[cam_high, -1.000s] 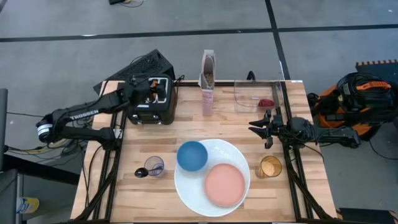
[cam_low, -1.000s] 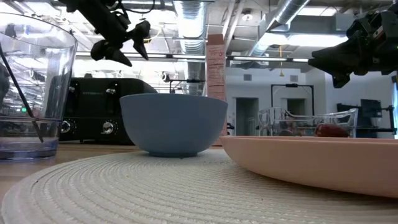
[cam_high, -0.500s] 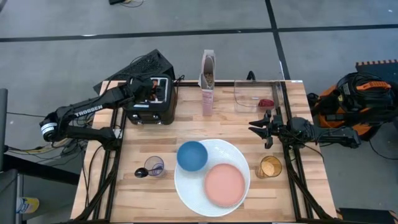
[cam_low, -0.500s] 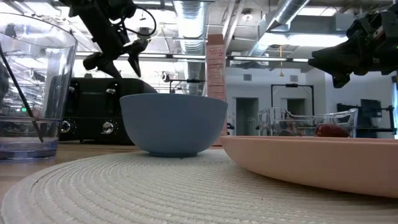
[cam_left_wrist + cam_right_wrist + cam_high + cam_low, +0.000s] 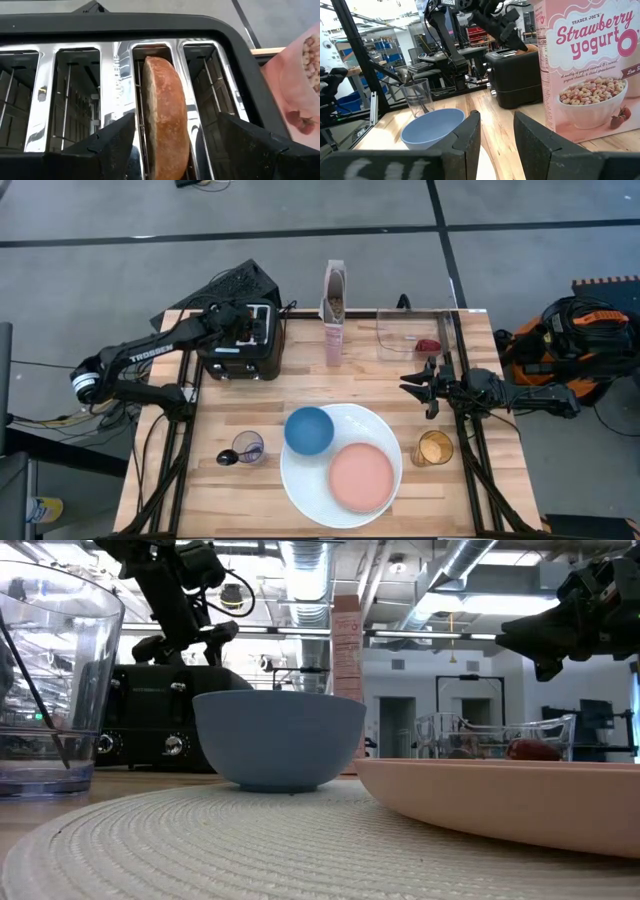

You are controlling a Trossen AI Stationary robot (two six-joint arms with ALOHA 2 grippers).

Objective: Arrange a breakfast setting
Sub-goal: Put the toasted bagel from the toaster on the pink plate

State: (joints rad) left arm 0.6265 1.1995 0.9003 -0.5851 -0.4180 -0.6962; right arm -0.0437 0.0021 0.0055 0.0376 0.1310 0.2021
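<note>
Now the left gripper (image 5: pixel 165 145) has been brought down over the toaster (image 5: pixel 243 340), its fingers held apart on either side of the bagel half (image 5: pixel 165 120), which stands upright in a slot and is not yet clamped. Extraction appears imminent. The right gripper (image 5: pixel 408 386), fingers partly open, is parked beside the white plate (image 5: pixel 385 430).

Robotics lab: exposed ceiling ducts (image 5: pixel 470 560), storage shelving (image 5: pixel 385 50).
</note>
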